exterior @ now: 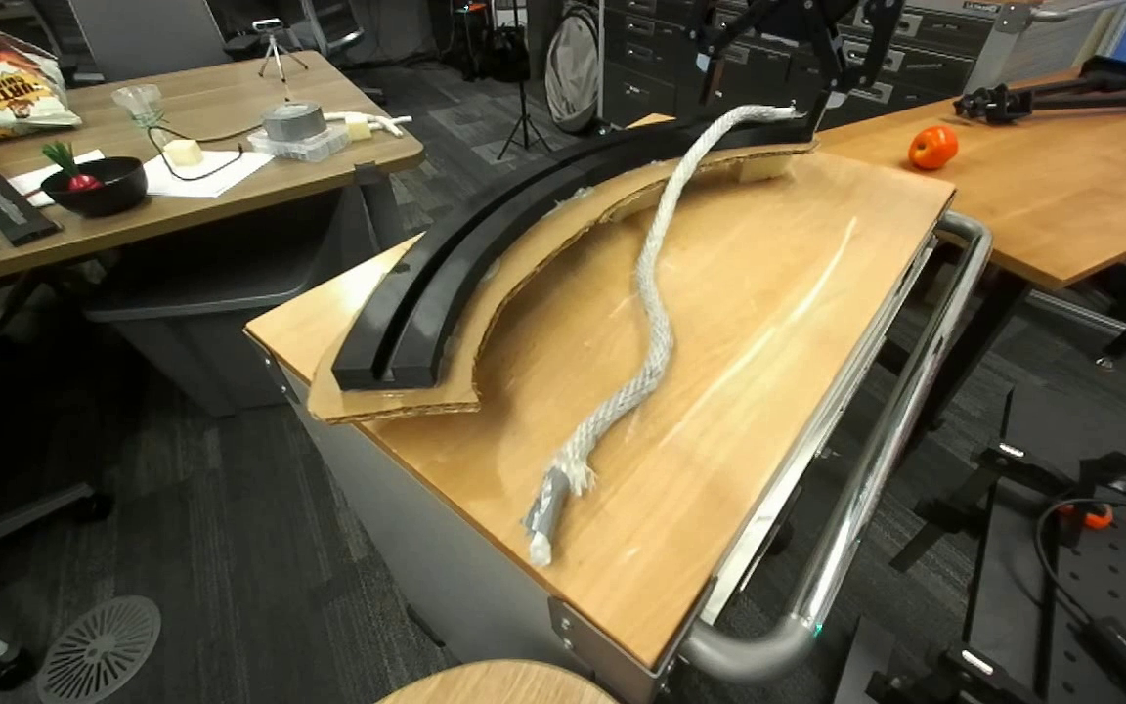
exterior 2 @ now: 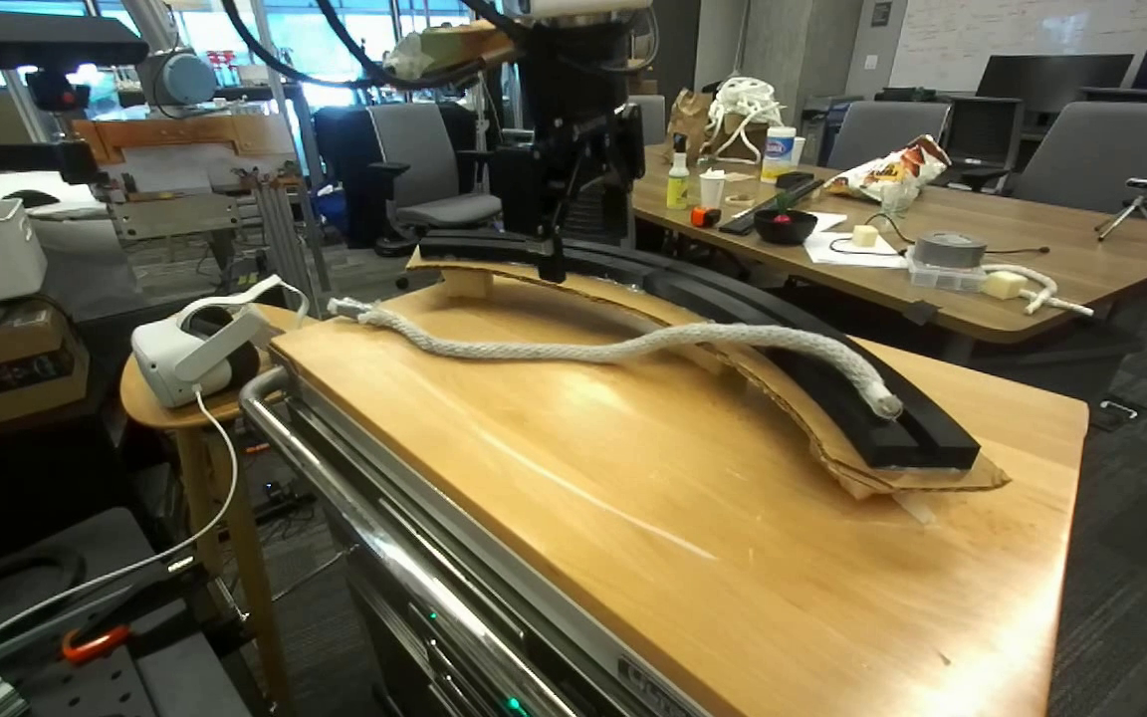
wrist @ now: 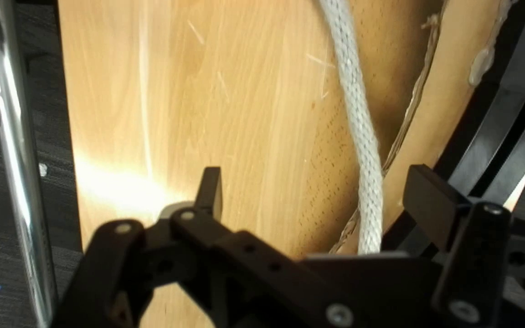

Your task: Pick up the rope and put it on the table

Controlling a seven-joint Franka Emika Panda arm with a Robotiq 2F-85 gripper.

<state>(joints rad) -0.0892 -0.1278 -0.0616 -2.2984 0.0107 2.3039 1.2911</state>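
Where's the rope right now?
In an exterior view, the rope lies partly on the table, one end near the table's left edge, the other over the black curved track at right.

Glossy, smooth, grained wood on the table (exterior: 749,254). Over the table: rough braided fibre rope (exterior: 658,332), fraying; matt cardboard (wrist: 431,132), ragged corrugated edge; black track (exterior: 434,332), smooth, plastic-looking, slight sheen. Along the table's side: polished metal rail (wrist: 15,132). Above the table: gripper (wrist: 317,193), mostly matt black, metal screws (wrist: 340,315). Below table level: carpet (exterior: 260,548), dull textile.
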